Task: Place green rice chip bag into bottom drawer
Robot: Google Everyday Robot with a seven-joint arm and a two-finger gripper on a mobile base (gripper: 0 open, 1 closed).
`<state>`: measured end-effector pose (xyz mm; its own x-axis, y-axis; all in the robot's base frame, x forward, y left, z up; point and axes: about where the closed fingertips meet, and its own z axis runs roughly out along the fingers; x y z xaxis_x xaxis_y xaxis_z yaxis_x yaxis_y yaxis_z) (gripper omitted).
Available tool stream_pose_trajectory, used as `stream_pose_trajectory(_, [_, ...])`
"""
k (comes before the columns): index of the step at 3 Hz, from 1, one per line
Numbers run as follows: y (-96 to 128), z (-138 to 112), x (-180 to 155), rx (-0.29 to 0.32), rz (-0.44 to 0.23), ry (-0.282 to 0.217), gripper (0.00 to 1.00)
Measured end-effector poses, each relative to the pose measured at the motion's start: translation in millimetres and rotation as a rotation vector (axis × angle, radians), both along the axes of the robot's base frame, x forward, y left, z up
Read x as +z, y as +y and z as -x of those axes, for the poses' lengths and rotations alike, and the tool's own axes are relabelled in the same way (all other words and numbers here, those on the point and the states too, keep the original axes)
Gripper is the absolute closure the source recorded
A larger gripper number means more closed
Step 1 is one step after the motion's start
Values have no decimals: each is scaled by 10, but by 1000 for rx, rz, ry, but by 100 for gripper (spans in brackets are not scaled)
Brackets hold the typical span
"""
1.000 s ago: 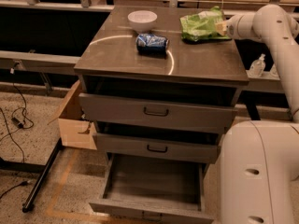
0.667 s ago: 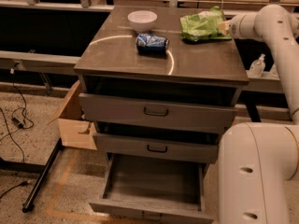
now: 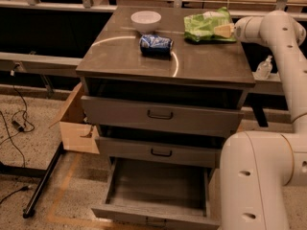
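The green rice chip bag (image 3: 207,27) lies on the back right of the cabinet top (image 3: 201,63). It is crinkled bright green with white patches. My gripper (image 3: 224,30) is at the bag's right end, low over the cabinet top, with the white arm coming in from the right. The bottom drawer (image 3: 153,213) is pulled open at floor level, and its grey inside is bare. The two drawers above it are slightly open.
A crushed blue can (image 3: 156,44) lies mid-top, with a white bowl (image 3: 146,20) behind it. A cardboard box (image 3: 79,123) stands on the floor left of the cabinet, beside cables. My white base (image 3: 254,181) is right of the open bottom drawer. A clear bottle (image 3: 264,68) stands behind at right.
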<state>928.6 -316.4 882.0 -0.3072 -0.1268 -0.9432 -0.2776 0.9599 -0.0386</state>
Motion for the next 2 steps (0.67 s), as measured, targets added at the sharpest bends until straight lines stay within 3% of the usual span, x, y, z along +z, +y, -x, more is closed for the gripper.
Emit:
stream_pose_trajectory(1, [10,-47,35,11,-49,-47,0])
stream_pose_trajectory(2, [73,-94,-30,20,-81,-55,0])
